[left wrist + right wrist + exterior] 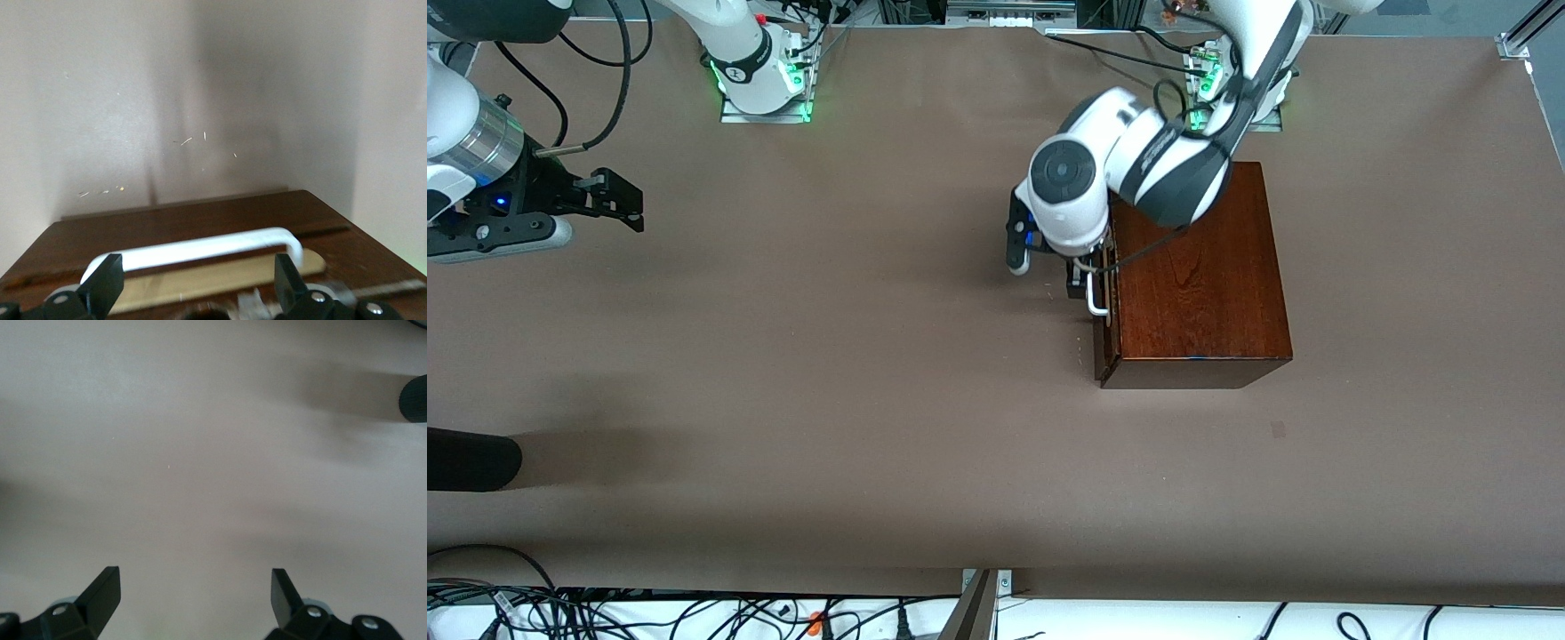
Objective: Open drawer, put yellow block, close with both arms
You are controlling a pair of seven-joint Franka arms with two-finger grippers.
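A reddish-brown grained box with a white handle sits on a plain brown table; arms white and grey.

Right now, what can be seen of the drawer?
The drawer sits in a dark reddish-brown wooden box toward the left arm's end of the table. Its dark wood front carries a white bar handle. It is shut, with a strip of pale wood behind the handle. The left gripper is at the handle, jaws open.

The left arm's white wrist hides part of the dark wooden drawer's front. A black rounded object is cut off at the front view's edge.
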